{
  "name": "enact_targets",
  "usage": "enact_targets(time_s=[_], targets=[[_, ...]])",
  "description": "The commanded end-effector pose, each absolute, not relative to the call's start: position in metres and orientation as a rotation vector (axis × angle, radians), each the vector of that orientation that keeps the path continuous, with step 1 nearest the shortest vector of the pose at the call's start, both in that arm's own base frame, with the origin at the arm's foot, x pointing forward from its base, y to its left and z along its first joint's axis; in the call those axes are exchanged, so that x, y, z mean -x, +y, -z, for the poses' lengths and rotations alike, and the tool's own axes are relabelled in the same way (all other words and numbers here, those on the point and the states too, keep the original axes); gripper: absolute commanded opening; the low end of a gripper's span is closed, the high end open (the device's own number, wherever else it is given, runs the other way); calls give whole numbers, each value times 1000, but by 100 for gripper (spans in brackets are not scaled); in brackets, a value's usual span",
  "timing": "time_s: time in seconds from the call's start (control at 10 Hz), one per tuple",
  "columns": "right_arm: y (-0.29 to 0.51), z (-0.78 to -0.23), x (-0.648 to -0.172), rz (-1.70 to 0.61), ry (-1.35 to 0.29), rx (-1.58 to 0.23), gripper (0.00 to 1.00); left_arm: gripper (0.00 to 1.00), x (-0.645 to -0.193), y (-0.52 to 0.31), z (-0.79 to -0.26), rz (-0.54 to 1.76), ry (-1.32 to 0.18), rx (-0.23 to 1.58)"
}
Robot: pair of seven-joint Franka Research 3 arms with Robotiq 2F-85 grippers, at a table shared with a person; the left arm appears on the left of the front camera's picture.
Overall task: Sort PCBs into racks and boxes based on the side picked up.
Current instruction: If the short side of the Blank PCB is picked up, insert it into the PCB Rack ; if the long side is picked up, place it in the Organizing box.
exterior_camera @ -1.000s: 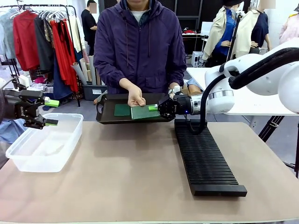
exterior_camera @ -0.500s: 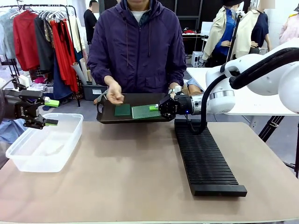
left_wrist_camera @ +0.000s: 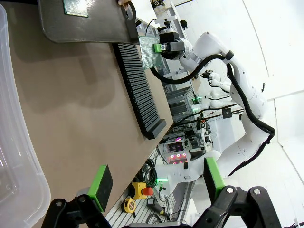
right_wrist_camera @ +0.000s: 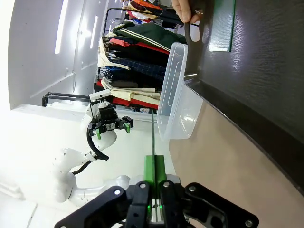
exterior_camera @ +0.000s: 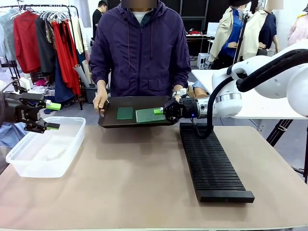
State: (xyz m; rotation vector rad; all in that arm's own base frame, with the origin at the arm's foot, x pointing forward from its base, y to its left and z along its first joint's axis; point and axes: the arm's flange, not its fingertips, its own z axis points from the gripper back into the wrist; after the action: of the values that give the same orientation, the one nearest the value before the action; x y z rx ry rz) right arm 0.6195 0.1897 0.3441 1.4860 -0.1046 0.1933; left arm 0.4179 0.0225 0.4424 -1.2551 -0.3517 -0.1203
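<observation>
A person holds a flat black tray [exterior_camera: 110, 121] at the table's far side. My right gripper [exterior_camera: 159, 111] is shut on the right edge of a lighter, dotted PCB [exterior_camera: 147, 115], held flat at the tray's right end. In the right wrist view this PCB [right_wrist_camera: 153, 137] is edge-on between the shut pads [right_wrist_camera: 150, 168]. A second, plain dark PCB [exterior_camera: 124, 113] lies on the tray's left half. The long black ribbed rack [exterior_camera: 211, 163] runs along the right of the table. My left gripper [exterior_camera: 53, 116] hangs open and empty over the far left of the clear tub [exterior_camera: 48, 149].
The person's hands grip the tray's left end [exterior_camera: 100, 102] and its right end behind my right gripper. A clothes rail [exterior_camera: 43, 38] stands far left. Bare table [exterior_camera: 130, 178] spreads between tub and rack.
The person's hand has left the PCBs at the tray's middle and moved to grip the tray's left end. Both grippers have stayed where they were.
</observation>
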Motion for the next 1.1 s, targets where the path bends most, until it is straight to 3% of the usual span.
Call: enact_targets(time_s=[0.0, 1.0], targets=[[192, -346, -621, -184, -113, -1497, 0, 100, -417, 23, -444, 125, -350, 1256], [192, -346, -621, -184, -113, -1497, 0, 100, -417, 23, -444, 125, -350, 1256]])
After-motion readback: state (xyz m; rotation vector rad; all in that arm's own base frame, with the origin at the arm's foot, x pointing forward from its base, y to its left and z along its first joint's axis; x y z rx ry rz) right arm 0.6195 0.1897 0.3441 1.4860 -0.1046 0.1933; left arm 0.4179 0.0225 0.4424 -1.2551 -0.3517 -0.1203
